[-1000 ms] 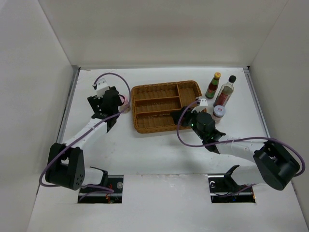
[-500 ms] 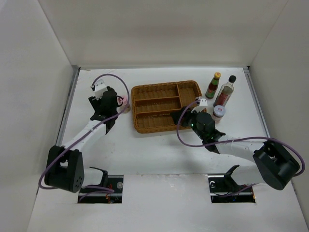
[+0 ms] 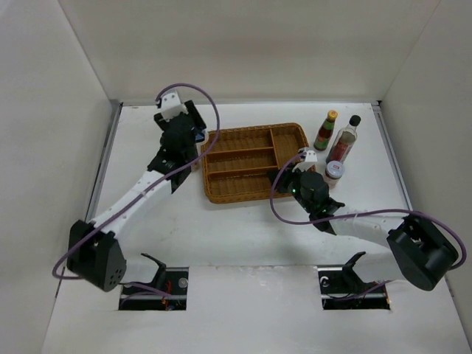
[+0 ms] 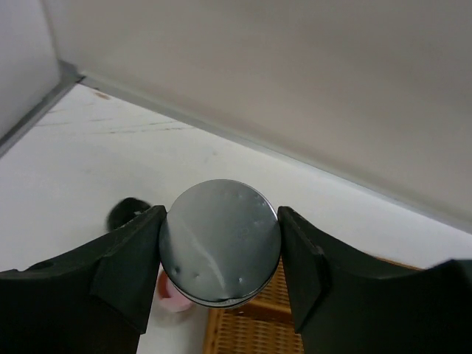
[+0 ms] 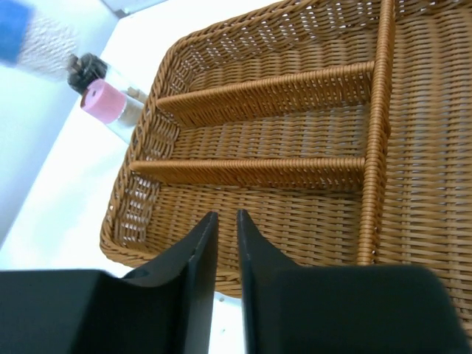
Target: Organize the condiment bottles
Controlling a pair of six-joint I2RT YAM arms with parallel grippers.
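From above: grips the silver-capped bottle in the left gripper at the far left corner of the wicker tray, with only a sliver of blue label showing past the black wrist; carries the right gripper low at the near right part of the tray, jaws hidden under the wrist in this view; leaves the yellow-capped green bottle and the tall clear black-capped bottle upright side by side on the table just right of the tray's far end, and the short white-lidded jar nearer, close beside the right wrist.

From the left wrist: clamps the round silver cap between both fingers, one pressed to each side; holds it up off the table; looks down past it at the pink-capped bottle directly beneath and the black-capped dark bottle just to its left, both on the table beside the tray's edge; catches a strip of wicker along the bottom.

From the right wrist: shuts the fingers to a thin slit with nothing between; hovers over the tray's near rim; shows the pink-capped and black-capped dark bottles close together outside the left rim, and a blurred blue-and-silver shape in the top left corner, too smeared to name for sure.
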